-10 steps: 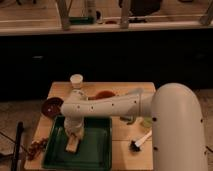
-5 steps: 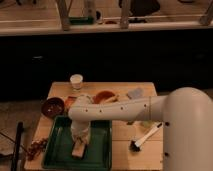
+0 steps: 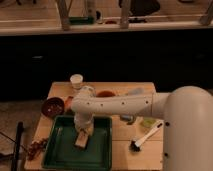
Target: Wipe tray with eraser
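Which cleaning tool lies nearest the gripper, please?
The tan eraser in the green tray, directly under the gripper; the white-handled brush lies outside it.

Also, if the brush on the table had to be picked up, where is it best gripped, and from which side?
Probably mid-handle, from above, closing across its narrow width: the brush lies flat and diagonal, bristles at the lower left. The gripper is at the eraser in the tray.

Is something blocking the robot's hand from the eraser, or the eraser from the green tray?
Nothing visible does. The gripper is directly over the eraser, which lies inside the tray.
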Robot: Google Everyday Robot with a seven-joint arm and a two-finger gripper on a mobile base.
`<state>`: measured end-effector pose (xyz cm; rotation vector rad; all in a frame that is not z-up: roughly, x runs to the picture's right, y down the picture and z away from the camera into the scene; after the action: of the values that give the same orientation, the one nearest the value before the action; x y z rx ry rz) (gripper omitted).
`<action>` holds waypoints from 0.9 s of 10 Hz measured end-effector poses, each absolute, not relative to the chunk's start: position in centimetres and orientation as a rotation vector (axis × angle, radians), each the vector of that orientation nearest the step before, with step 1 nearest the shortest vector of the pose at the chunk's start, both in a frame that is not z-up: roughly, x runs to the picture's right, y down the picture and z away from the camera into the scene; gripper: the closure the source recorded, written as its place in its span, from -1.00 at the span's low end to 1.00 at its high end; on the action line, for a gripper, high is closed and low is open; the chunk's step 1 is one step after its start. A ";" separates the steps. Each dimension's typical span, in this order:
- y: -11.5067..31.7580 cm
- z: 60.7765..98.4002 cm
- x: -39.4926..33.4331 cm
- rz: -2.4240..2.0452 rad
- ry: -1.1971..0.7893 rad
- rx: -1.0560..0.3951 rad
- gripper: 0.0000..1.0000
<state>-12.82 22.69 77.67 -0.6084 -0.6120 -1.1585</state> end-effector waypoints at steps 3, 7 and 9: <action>23.2 77.9 -16.8 -1.233 -0.664 -0.606 1.00; 27.0 75.7 -17.1 -1.275 -0.736 -0.644 1.00; 27.2 75.3 -15.2 -1.251 -0.725 -0.651 1.00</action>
<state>-15.18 27.24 75.28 -0.6512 -0.7248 -1.2509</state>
